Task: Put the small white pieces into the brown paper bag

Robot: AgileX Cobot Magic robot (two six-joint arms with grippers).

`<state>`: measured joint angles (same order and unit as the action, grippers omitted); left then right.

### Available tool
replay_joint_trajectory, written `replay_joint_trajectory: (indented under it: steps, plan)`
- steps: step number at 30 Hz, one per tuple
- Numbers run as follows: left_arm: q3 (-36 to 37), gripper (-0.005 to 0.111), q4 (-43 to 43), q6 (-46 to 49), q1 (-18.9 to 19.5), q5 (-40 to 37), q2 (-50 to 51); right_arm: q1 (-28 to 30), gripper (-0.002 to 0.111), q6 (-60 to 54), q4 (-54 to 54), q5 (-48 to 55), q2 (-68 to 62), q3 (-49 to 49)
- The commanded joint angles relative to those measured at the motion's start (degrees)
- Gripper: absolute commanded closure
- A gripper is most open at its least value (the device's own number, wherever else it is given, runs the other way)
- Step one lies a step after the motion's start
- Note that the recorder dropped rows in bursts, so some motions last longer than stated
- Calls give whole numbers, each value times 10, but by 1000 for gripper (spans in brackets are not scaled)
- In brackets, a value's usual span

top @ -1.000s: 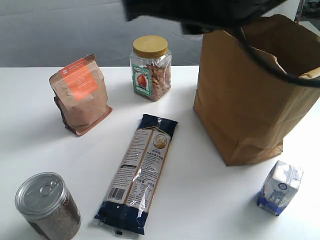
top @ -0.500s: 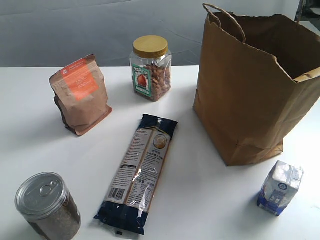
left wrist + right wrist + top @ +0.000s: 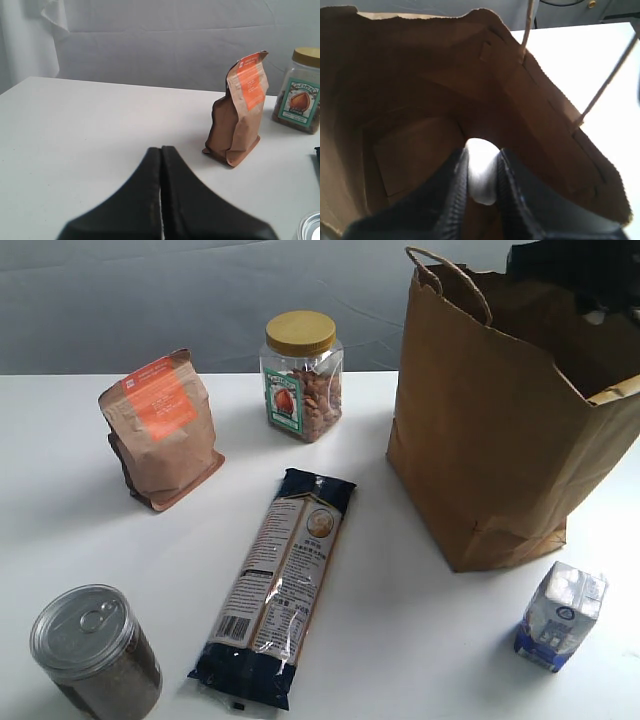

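Bag: the brown paper bag point(image 3: 480, 440) stands upright, mouth open.
Right gripper point(image 3: 482, 159): fingers clamped on one of the small white pieces point(image 3: 481, 176), over the bag's open mouth.
Left gripper point(image 3: 161, 152): fingers together, above the table point(image 3: 75, 135).

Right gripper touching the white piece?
Touching. Right wrist view: the right gripper clamps both sides of the white piece, no gap.
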<state>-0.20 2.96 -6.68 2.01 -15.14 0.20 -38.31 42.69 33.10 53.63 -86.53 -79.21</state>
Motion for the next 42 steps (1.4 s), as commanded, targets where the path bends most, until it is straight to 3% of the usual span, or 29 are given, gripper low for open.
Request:
replay_joint_trajectory:
  steps: [1,6,9,12,17,22,30,42]
  plan:
    - [2,107,-4,-2,-3,1,-2,5,76,-9,2,-28,-21,1]
    - [2,107,-4,-2,-3,1,-2,5,59,-9,4,-35,-25,1]
    - [2,107,-4,-2,-3,1,-2,5,58,-9,7,-20,-20,-2]
    - [2,107,-4,-2,-3,1,-2,5,62,-11,-7,3,-3,-2]
    - [2,107,-4,-2,-3,1,-2,-3,87,-24,-40,3,67,37]
    - [2,107,-4,-2,-3,1,-2,-28,107,-16,-55,-76,197,145]
    - [2,107,-4,-2,-3,1,-2,-51,108,-5,-57,-353,462,379]
    - [2,107,-4,-2,-3,1,-2,-51,108,43,-54,-351,642,542]
